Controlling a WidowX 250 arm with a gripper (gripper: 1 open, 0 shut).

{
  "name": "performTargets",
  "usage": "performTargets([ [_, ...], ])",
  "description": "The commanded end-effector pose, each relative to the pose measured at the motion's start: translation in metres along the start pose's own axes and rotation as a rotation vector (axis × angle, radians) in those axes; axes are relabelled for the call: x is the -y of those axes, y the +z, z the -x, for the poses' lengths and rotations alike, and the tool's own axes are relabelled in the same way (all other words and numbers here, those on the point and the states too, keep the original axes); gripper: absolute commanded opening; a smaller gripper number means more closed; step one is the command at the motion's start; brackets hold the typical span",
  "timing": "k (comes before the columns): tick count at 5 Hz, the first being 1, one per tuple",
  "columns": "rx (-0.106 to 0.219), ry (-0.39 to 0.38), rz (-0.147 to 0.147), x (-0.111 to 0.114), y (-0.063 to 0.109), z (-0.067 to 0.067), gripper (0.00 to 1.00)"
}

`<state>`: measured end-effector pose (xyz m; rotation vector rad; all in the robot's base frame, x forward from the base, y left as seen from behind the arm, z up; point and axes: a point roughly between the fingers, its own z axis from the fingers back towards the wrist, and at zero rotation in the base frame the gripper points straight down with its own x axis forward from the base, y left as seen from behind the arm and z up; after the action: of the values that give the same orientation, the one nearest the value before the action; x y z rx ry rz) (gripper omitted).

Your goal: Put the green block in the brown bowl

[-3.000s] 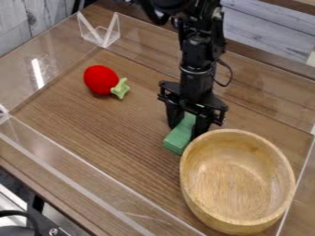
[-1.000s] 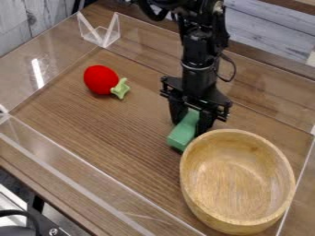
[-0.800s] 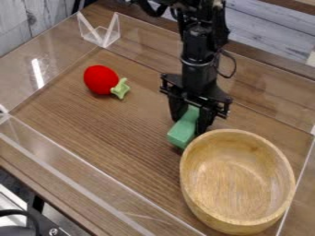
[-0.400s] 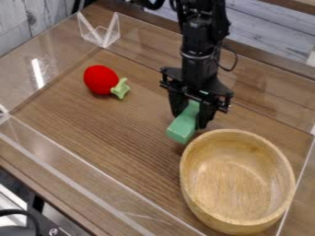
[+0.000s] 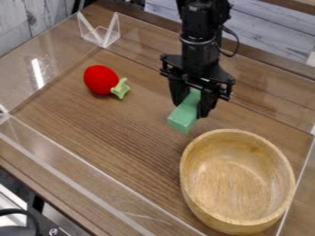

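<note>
The green block (image 5: 185, 114) hangs a little above the wooden table, tilted, with my black gripper (image 5: 192, 100) shut on its upper end from straight above. The brown bowl (image 5: 238, 179) is a round wooden bowl at the front right, holding nothing. The block is just behind and left of the bowl's rim and does not touch it.
A red strawberry-like toy with a green stem (image 5: 102, 80) lies to the left of the gripper. Clear acrylic walls (image 5: 50, 164) fence the table at the front and left. A clear folded stand (image 5: 99, 31) sits at the back left.
The gripper has risen with the green block, which has left the table and now hangs above it. The bowl and the red toy have stayed put.
</note>
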<state>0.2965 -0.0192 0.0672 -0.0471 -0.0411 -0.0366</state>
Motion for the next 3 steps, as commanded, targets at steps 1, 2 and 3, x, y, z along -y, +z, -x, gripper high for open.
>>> performTargets([
  [1,0.099,0.002,0.0,-0.0035,0.028,-0.0132,0.0],
  [2,0.104,0.001,0.0,-0.005,0.0301,-0.0142,0.0],
  [3,0.111,0.0,0.0,-0.0065,0.0326,-0.0153,0.0],
])
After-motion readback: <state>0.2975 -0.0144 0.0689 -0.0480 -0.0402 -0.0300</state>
